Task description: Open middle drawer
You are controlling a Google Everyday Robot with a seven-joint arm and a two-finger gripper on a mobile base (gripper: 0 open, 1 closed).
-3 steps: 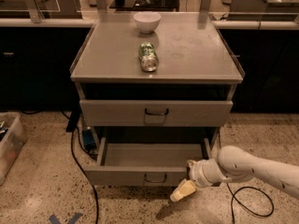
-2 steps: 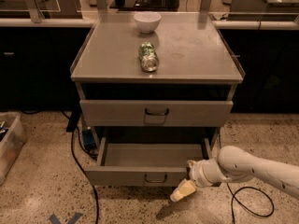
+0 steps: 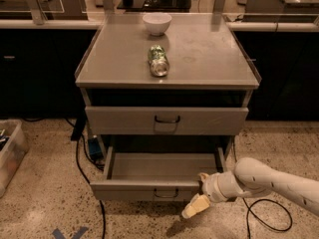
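The middle drawer (image 3: 149, 189) is the grey tray pulled well out below the uppermost drawer front (image 3: 124, 121); its inside looks empty and its small dark loop handle (image 3: 167, 193) sits at the centre of its front. My gripper (image 3: 196, 206) hangs low at the drawer front's right end, just right of and below the handle, pointing down and left towards the floor. It is off the handle. The lowest drawer is hidden under the open one.
A white bowl (image 3: 157, 23) and a green can lying on its side (image 3: 158, 60) rest on the cabinet top (image 3: 209, 59). Black cables (image 3: 79, 168) run on the floor at the left and right (image 3: 269, 218). A clear bin (image 3: 10, 156) stands at the far left.
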